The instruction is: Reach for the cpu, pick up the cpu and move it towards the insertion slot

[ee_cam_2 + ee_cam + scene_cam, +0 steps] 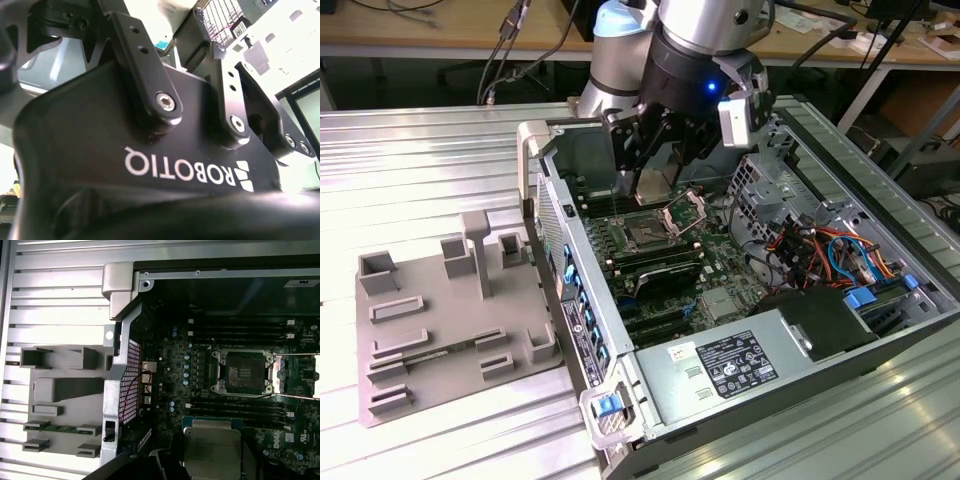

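Note:
The cpu (212, 446), a silvery square chip with a greenish rim, sits between the dark fingers (167, 466) of my gripper (210, 467) in the first wrist view. From the exterior view, my gripper (648, 172) hangs inside the open computer case, shut on the pale cpu (650, 185). The insertion slot (645, 236) lies just below it on the green board, with its metal frame (686, 209) hinged up. Seen from the first wrist view, the dark insertion slot (242, 372) stands open, a short way off from the held chip.
A grey plastic tray (450, 320) with raised frames lies on the ribbed metal table at the exterior view's left. Case walls (545, 190), black memory slots (240, 330), a pale heatsink (720, 303), a power supply (740, 365) and coloured cables (820, 250) surround the socket.

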You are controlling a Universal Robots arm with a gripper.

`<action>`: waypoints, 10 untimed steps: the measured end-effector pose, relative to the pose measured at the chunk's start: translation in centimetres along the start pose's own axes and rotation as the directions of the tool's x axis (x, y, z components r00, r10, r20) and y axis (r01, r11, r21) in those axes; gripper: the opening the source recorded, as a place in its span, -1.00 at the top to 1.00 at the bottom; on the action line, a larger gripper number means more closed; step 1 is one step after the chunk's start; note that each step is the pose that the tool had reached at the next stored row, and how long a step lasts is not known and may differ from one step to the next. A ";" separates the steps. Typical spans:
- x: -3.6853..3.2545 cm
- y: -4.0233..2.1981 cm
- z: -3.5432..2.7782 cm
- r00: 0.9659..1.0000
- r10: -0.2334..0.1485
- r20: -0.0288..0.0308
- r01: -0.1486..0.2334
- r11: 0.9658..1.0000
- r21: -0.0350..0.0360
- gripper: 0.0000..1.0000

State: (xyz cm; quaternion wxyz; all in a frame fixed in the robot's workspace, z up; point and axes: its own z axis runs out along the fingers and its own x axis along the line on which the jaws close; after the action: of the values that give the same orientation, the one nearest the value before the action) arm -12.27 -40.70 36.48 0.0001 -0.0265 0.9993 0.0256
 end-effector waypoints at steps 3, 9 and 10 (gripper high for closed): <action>-0.19 -0.01 0.05 1.000 0.000 0.000 0.000 1.000 0.000 -0.09; -0.54 -0.04 0.13 1.000 0.000 0.000 0.000 1.000 0.000 -0.09; -0.60 -0.04 0.15 1.000 0.000 0.000 0.000 1.000 0.000 -0.09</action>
State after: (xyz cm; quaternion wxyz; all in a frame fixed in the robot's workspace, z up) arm -11.67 -40.70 36.33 0.0001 -0.0265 0.9993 0.0256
